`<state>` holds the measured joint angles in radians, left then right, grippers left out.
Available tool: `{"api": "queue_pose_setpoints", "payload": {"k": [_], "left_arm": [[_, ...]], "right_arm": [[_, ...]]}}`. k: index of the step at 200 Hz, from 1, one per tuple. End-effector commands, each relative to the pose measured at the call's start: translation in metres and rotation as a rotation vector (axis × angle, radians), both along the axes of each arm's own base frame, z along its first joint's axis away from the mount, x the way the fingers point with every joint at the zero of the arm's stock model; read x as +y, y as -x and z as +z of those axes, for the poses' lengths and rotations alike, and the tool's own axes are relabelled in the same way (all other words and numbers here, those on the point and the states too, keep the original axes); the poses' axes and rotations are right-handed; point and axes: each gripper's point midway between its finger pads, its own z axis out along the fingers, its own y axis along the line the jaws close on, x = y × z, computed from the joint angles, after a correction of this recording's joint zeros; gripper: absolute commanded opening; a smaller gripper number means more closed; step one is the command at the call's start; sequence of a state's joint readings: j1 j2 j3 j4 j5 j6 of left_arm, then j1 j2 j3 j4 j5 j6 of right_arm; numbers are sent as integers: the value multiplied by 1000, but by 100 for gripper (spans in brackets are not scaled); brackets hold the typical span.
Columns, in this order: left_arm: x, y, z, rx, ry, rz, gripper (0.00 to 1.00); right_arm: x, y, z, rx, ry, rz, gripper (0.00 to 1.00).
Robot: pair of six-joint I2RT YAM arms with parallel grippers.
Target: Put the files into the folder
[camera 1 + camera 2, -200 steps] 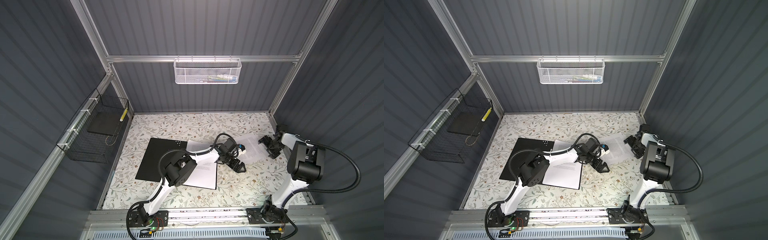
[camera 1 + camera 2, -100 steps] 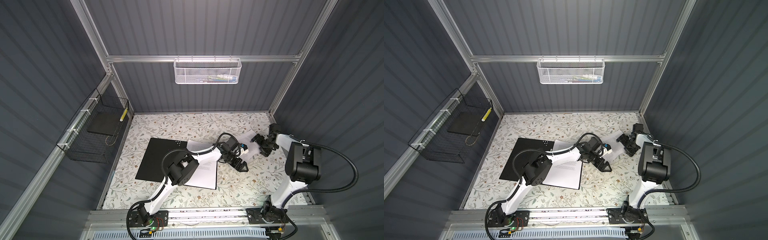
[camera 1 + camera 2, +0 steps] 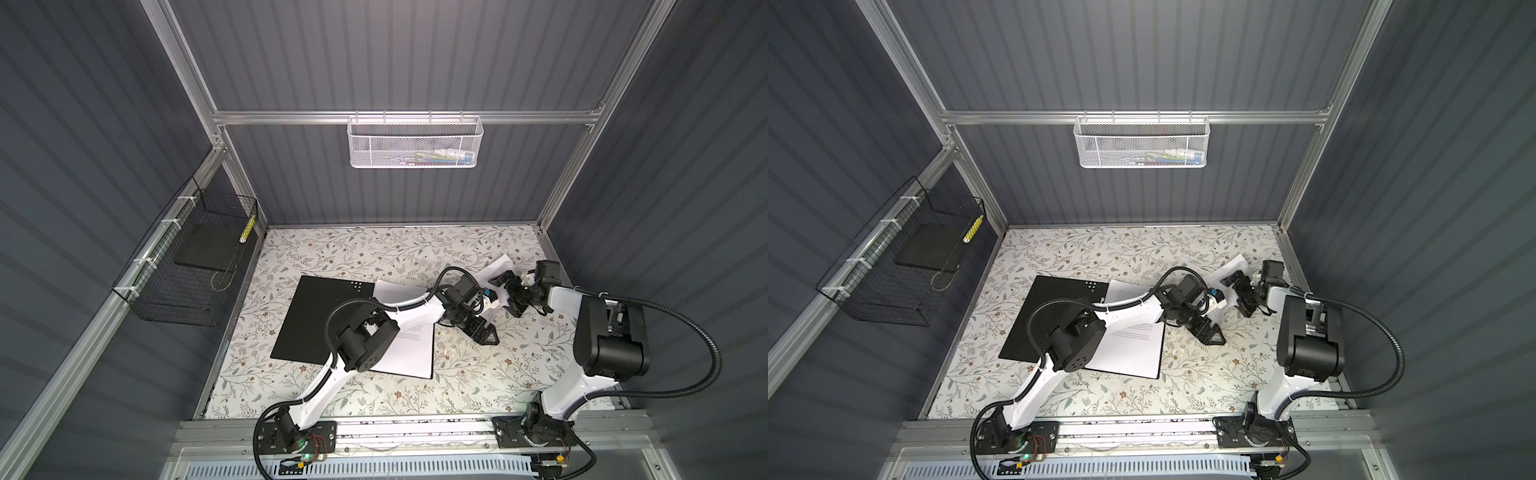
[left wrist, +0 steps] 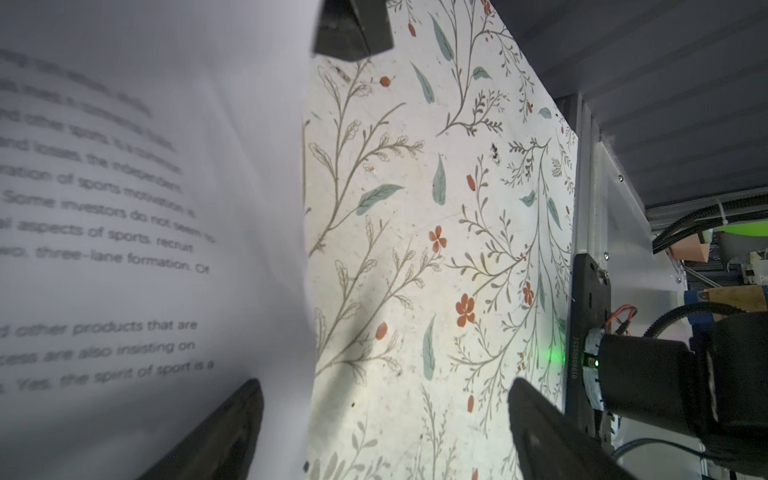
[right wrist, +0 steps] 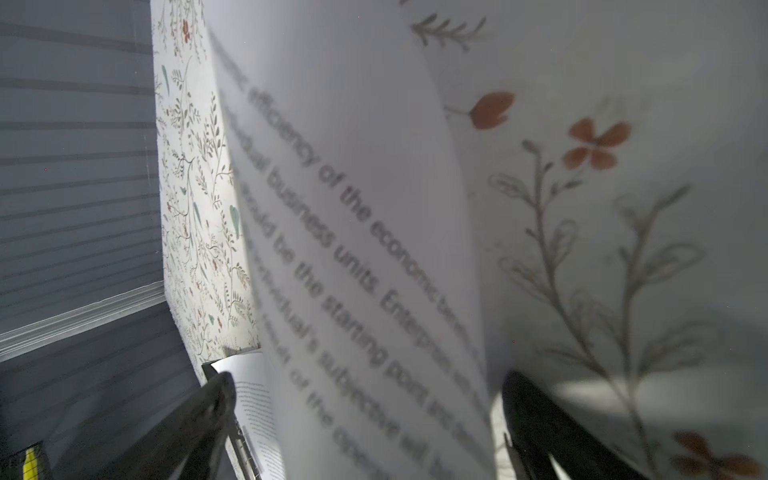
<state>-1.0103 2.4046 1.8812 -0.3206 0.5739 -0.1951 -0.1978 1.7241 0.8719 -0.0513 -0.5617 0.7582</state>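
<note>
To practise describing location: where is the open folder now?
In both top views the folder lies open on the floral table, left of centre, under the left arm, a printed sheet on its right half.

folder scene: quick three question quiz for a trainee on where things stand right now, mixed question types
1. True or false: the folder lies shut.
2. The right gripper is: A) shut on a sheet, B) open, C) out of view.
3. Fill in: the loose sheet is on the ___ arm's side of the folder.
Key: 1 false, it lies open; 2 B; 3 right.
</note>
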Motion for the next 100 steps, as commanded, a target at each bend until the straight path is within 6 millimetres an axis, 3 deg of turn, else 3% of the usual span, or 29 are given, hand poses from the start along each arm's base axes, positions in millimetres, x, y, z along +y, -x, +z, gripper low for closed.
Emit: {"api": "queue_pose_setpoints", "payload": {"k": [1, 60, 100], "left_arm": [[37, 29, -84, 137, -254, 8, 93], [40, 31, -93, 152, -268, 10, 93], [46, 33, -94, 148, -275, 12, 93]], "right_arm": [[12, 18, -11, 49, -56, -21, 99], [16, 25, -7, -10, -96, -82, 99], [9, 27, -20, 31, -63, -115, 99]]}}
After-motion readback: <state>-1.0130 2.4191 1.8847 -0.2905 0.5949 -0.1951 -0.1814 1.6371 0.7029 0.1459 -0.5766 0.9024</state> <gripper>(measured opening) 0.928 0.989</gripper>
